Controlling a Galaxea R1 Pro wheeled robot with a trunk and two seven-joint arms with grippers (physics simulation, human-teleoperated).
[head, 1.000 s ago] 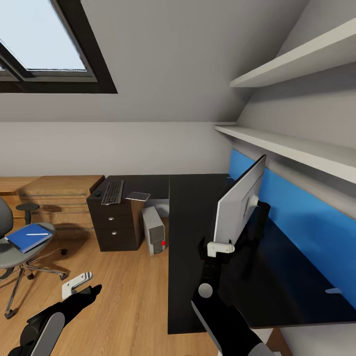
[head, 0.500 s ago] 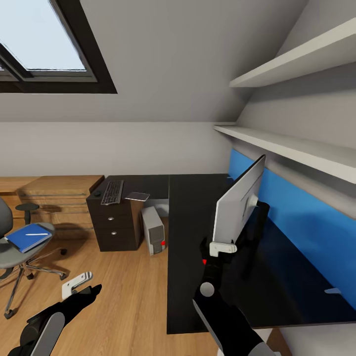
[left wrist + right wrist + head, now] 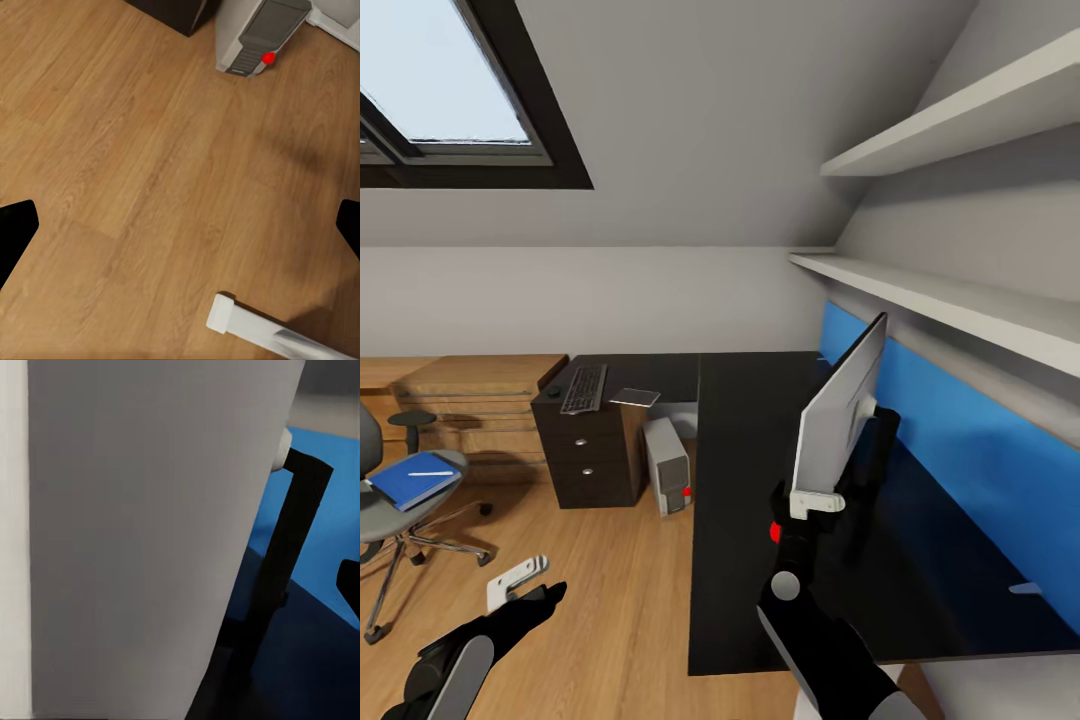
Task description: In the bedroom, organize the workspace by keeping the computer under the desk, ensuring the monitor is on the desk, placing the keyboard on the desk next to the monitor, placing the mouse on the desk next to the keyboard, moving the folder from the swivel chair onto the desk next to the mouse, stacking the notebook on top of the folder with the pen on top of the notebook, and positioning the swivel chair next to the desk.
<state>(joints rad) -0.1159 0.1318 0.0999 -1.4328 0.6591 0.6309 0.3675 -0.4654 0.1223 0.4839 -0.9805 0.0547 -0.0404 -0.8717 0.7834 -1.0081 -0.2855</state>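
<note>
Step in hand: by my reading, the monitor step. The right pincer (image 3: 815, 500) is open at the near edge of the monitor (image 3: 840, 408), which stands tilted over the black desk (image 3: 745, 450) in front of the blue back panel (image 3: 960, 440).
Right pincer state: open, close against the monitor; in the right wrist view the grey back of the screen (image 3: 142, 532) sits right against the camera, with its black stand (image 3: 281, 562) just past it.
Left pincer state: the left pincer (image 3: 520, 583) hangs low over the wooden floor (image 3: 610, 580), holding nothing; its 2 dark fingertips (image 3: 16, 225) stand wide apart in the left wrist view.
Computer: the tower (image 3: 668, 465) stands on the floor under the desk, well ahead of the left pincer; its red light shows in the left wrist view too (image 3: 259, 34).
Keyboard: the keyboard (image 3: 585, 388) lies on the far wing of the desk above the drawers (image 3: 585, 455), well apart from both pincers.
Chair: the swivel chair (image 3: 395, 500) stands off to the left of the left pincer, carrying the blue folder (image 3: 415, 482) with a white pen (image 3: 430, 473) on it.
Notebook: a flat grey thing (image 3: 636, 397) lies beside the keyboard; I cannot tell what it is.
Next move calls for: keeping the monitor upright with its stand on the desk, since a knock from the open right pincer could tip it.
</note>
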